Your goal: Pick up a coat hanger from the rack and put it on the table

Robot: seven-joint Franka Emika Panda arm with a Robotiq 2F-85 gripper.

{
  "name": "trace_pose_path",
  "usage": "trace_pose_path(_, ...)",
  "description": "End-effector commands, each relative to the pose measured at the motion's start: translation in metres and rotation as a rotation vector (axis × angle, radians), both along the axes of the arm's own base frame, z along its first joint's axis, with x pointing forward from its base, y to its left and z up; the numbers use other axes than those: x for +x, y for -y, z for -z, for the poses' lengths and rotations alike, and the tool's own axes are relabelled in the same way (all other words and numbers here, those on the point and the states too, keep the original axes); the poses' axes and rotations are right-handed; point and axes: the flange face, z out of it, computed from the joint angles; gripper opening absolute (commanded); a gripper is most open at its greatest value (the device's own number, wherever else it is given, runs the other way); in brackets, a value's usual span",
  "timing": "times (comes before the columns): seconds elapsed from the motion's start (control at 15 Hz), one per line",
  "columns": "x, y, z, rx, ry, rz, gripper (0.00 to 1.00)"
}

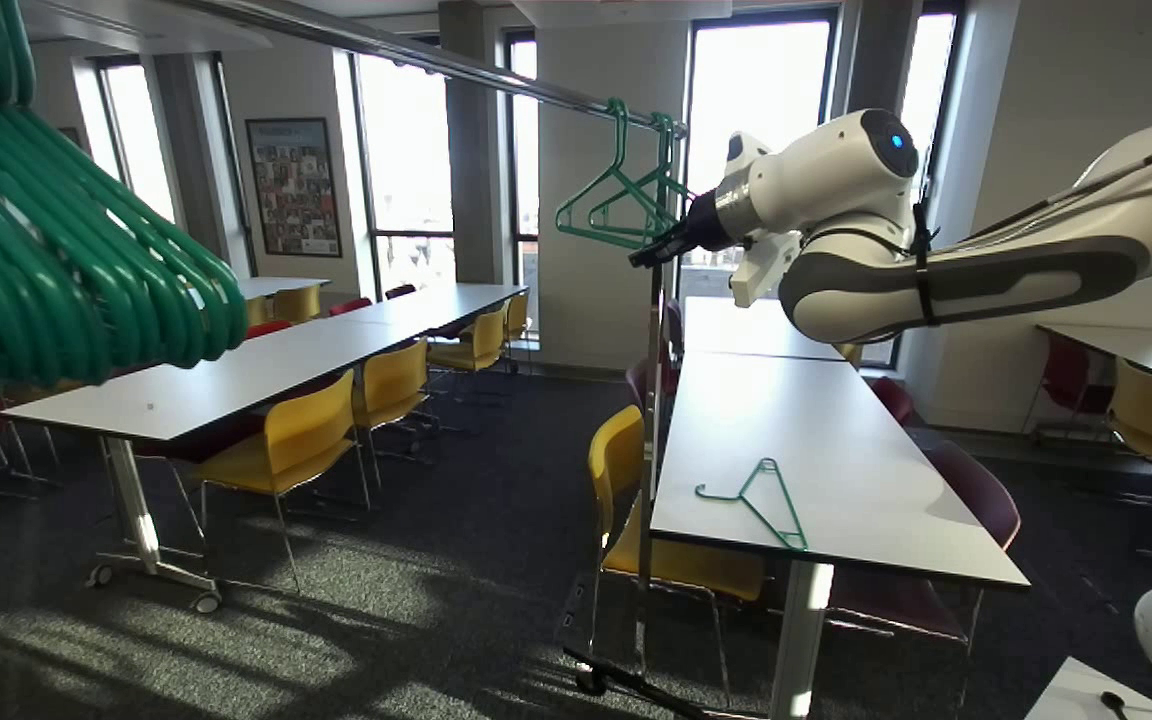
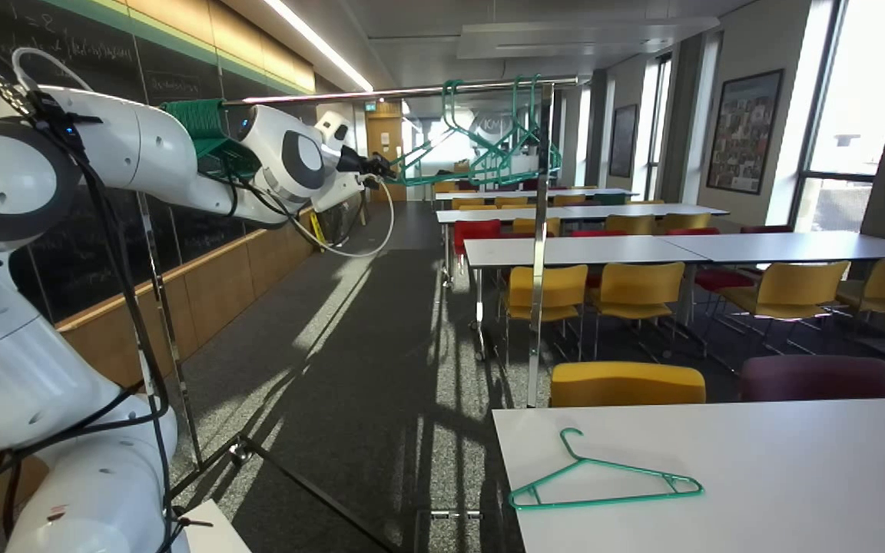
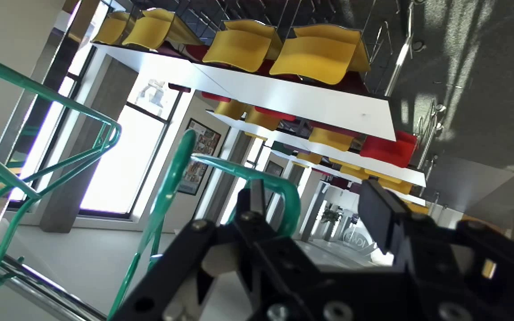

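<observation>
Several thin green coat hangers hang at one end of the rack's rail (image 1: 536,85) (image 2: 319,98). The coat hanger nearest the gripper (image 2: 421,182) also shows in the wrist view (image 3: 292,203). My gripper (image 1: 644,252) (image 2: 386,164) is at this hanger's near end. In the wrist view, the fingers of the gripper (image 3: 315,198) stand apart; the hanger's corner lies right beside the left finger, partly hidden behind it, with a gap to the right finger. Another green hanger (image 1: 786,500) (image 2: 611,501) lies flat on the white table (image 1: 766,400) (image 2: 811,476).
A thick bunch of teal hangers (image 1: 86,260) (image 2: 200,130) hangs at the rail's far end from the gripper. The rack's upright (image 1: 649,420) (image 2: 538,307) stands beside the table. Yellow chairs (image 1: 621,470) (image 2: 627,384) are at the table's side. More tables (image 1: 366,330) stand beyond.
</observation>
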Motion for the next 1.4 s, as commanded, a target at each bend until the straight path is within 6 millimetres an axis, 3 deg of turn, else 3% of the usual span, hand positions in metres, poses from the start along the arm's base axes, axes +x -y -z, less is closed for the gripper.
trace_pose_path(0.0, 0.003, 0.003, -0.010, -0.008, 0.001, -0.011, 0.27)
trace_pose_path(0.2, 0.003, 0.004, -0.010, -0.009, 0.003, -0.010, 0.04)
trace_pose_path(0.33, 0.003, 0.005, -0.012, -0.011, 0.007, -0.007, 0.00)
trace_pose_path(0.47, 0.002, 0.007, -0.014, -0.015, 0.014, -0.003, 0.03)
trace_pose_path(0.53, 0.002, 0.008, -0.015, -0.017, 0.017, -0.001, 0.07)
trace_pose_path(0.6, 0.002, 0.008, -0.015, -0.018, 0.018, 0.000, 0.37)
trace_pose_path(0.67, 0.001, 0.009, -0.016, -0.021, 0.020, 0.002, 0.38)
trace_pose_path(1.2, -0.006, 0.015, -0.037, -0.064, 0.101, 0.023, 0.99)
trace_pose_path(1.33, -0.005, 0.020, -0.043, -0.058, 0.117, 0.036, 1.00)
